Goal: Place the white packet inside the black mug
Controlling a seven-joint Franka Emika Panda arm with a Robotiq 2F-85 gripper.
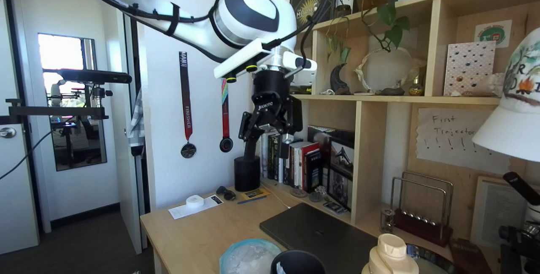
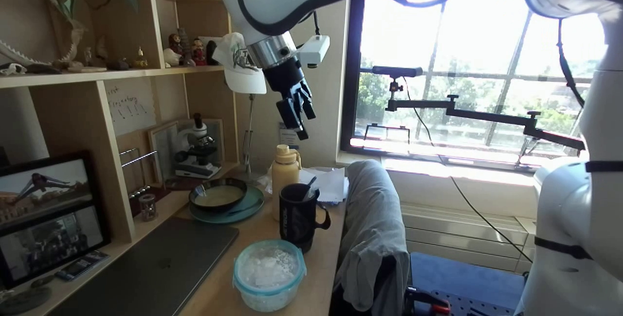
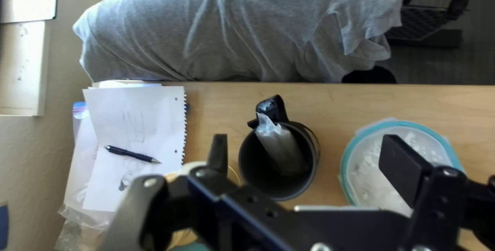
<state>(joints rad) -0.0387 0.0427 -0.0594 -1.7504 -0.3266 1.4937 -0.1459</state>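
Note:
The black mug [image 3: 249, 166] stands upright on the desk, with its handle at the top in the wrist view. It also shows in both exterior views [image 1: 308, 261] [image 2: 294, 223]. The pale white packet [image 3: 281, 148] leans inside the mug. Its crumpled end rests at the rim by the handle, and its lower end is in the mug's shadow. A bit of it shows in an exterior view [image 1: 280, 269]. My gripper [image 3: 307, 153] is open and empty, high above the desk. Its fingers are apart in both exterior views [image 1: 268, 150] [image 2: 305, 123], touching neither mug nor packet.
A teal-rimmed tub [image 2: 270, 277] and a yellow bottle [image 2: 284, 172] stand close to the mug. A closed laptop [image 1: 316, 231], a bowl [image 2: 219, 196] on a plate, and paper sheets [image 3: 133, 127] with a pen lie around. A cloth-covered chair [image 2: 372, 228] borders the desk edge.

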